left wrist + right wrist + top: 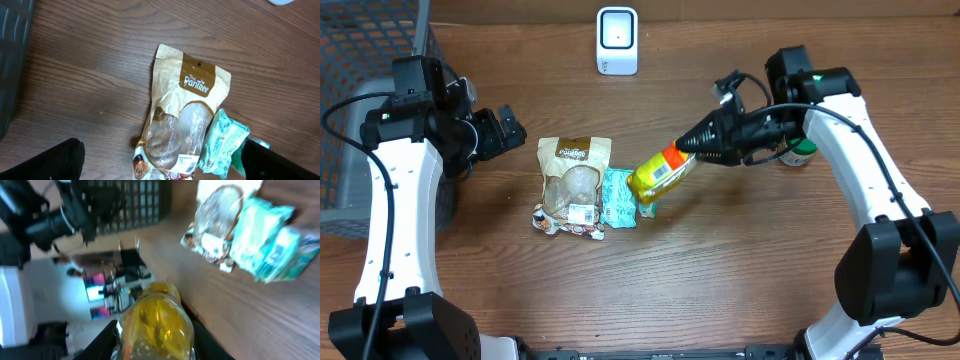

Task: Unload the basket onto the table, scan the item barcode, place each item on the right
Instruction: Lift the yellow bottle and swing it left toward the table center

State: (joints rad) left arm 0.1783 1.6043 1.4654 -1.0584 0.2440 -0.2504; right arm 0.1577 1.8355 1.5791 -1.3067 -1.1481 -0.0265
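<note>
My right gripper (692,150) is shut on a yellow bottle (660,172) with an orange band, held tilted in the air over the middle of the table. In the right wrist view the yellow bottle (157,317) fills the gap between the black fingers (102,340). The white barcode scanner (617,40) stands at the far edge. My left gripper (505,130) hangs open at the left, nothing between its fingers (47,162). Below it lie a brown PanTree pouch (180,120) and a teal packet (224,142).
The brown pouch (572,185) and teal packet (619,197) lie side by side mid-table, just left of the held bottle. A green-capped jar (801,153) stands behind my right arm. A dark wire basket (360,70) sits at the far left.
</note>
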